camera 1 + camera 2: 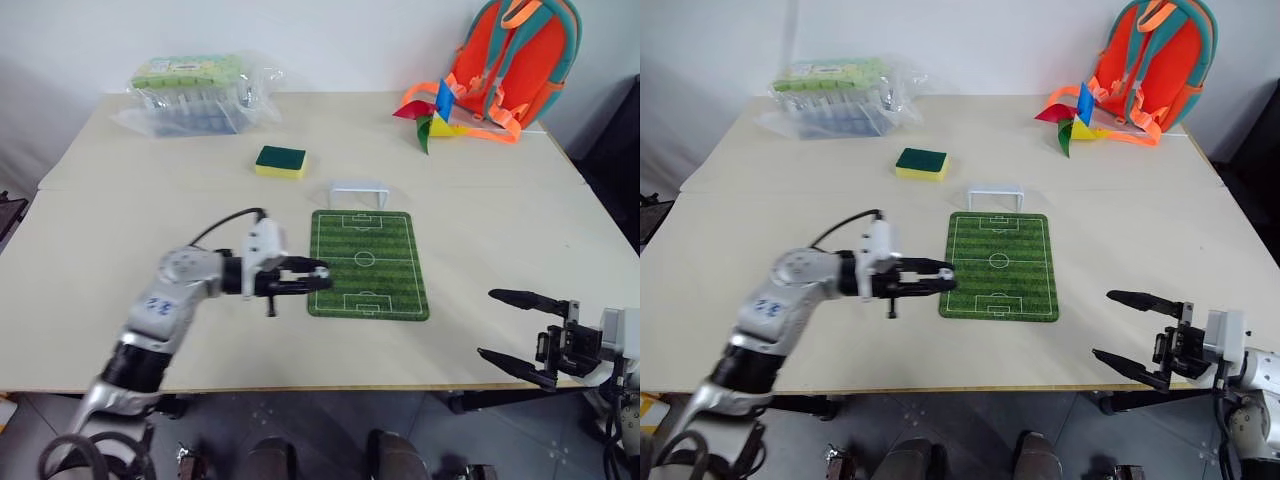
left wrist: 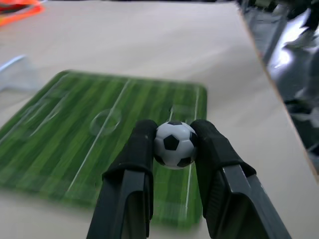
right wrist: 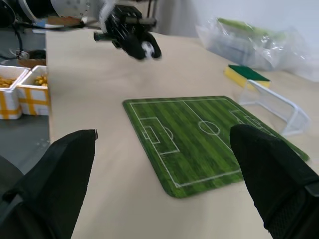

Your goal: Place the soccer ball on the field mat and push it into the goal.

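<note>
Two steps remain, neither done: setting the ball down and pushing it in.

Left gripper (image 1: 318, 275) — jaws narrowed onto the soccer ball (image 2: 175, 144), pinched between the two black fingers (image 2: 135, 164). It hangs above the near left corner of the field mat (image 1: 368, 262), clear of the mat's face; the right wrist view shows the ball (image 3: 147, 49) in the air, off the surface. Judged: carry stage, release not yet made.

Field mat — flat on the pale surface (image 1: 150, 200), bare of any ball.

Goal (image 1: 358, 192) — white frame just beyond the mat's far short edge, mouth facing the mat; I cannot tell whether it touches the edge. Empty.

Right gripper (image 1: 525, 330) — jaws wide, holding nothing, well apart from the mat toward the surface's near right edge.

Other items, all beyond the mat's far end: green-and-yellow sponge (image 1: 281, 161) near the goal; plastic-wrapped pack (image 1: 195, 90), pinwheel (image 1: 432, 112) and orange backpack (image 1: 520, 55) farther back.

Left to do: lower and release on the mat, then nudge along its length to the goal.
</note>
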You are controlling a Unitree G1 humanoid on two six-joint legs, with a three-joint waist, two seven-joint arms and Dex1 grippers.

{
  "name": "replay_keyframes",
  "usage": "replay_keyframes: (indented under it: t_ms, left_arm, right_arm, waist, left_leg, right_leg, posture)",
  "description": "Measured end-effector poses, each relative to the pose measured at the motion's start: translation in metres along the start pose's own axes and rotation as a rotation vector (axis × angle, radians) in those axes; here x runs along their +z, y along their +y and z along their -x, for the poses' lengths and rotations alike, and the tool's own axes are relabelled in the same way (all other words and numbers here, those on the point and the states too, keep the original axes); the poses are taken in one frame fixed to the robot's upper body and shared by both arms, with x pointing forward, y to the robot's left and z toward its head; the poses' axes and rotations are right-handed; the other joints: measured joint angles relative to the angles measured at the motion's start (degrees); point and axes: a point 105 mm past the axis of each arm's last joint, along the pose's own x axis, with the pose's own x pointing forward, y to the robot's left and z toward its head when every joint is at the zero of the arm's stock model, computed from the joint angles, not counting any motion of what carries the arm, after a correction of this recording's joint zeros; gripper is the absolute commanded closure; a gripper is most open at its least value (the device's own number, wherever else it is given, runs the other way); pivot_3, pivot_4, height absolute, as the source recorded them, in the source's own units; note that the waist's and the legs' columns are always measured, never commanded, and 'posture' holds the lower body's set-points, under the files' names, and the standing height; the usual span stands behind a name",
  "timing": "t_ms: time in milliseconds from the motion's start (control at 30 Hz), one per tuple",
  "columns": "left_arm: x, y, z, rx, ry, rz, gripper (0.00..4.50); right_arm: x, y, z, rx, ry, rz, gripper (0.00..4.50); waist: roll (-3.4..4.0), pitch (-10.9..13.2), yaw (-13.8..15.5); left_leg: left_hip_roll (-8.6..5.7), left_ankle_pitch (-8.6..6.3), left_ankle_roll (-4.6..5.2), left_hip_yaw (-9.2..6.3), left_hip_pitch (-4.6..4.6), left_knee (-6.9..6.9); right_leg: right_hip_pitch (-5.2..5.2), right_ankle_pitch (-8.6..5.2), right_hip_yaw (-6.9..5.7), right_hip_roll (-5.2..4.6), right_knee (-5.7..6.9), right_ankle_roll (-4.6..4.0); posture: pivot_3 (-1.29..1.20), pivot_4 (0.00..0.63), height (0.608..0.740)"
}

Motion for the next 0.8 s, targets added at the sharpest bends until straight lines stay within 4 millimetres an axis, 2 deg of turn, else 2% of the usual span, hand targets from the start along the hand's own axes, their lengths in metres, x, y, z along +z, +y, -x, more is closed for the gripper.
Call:
replay_keyframes:
  t_ms: [133, 200, 467, 800]
  left_arm:
    - [-0.035, -0.011, -0.049, -0.046, 0.043, 0.07, 3.4]
    - [-0.045, -0.017, -0.064, -0.063, 0.056, 0.08, 3.4]
    - [-0.042, -0.011, -0.082, -0.03, 0.04, -0.001, 3.4]
    - [-0.044, -0.009, -0.077, -0.023, 0.063, -0.026, 3.4]
  right_arm:
    - [0.005, 0.006, -0.002, -0.005, 0.009, 0.004, 0.0]
    - [0.009, 0.008, -0.005, -0.007, 0.008, 0.017, 0.0]
    - [0.009, 0.012, -0.009, -0.044, 0.012, -0.002, 0.0]
    - [0.004, 0.02, -0.005, -0.047, 0.041, -0.03, 0.0]
  waist:
    - [0.01, 0.0, 0.32]
    - [-0.01, 0.01, 0.31]
    - [-0.01, 0.0, 0.51]
    - [0.0, 0.0, 0.4]
  left_leg:
    - [-0.01, 0.01, 0.02, 0.0, -0.06, 0.02]
    - [-0.01, 0.01, 0.02, 0.0, -0.08, 0.02]
    - [-0.02, 0.02, 0.04, -0.01, -0.06, 0.06]
    - [-0.02, 0.02, 0.04, -0.01, -0.06, 0.08]
  right_leg:
    - [-0.01, 0.01, 0.0, 0.0, -0.03, 0.01]
    - [-0.03, 0.01, 0.01, 0.0, -0.04, 0.02]
    - [0.01, 0.02, 0.01, -0.02, -0.04, 0.04]
    - [0.01, 0.02, 0.01, -0.02, -0.03, 0.04]
  posture:
    - [0.0, 0.15, 0.74]
    - [0.0, 0.15, 0.74]
    - [0.0, 0.15, 0.74]
    - [0.0, 0.15, 0.74]
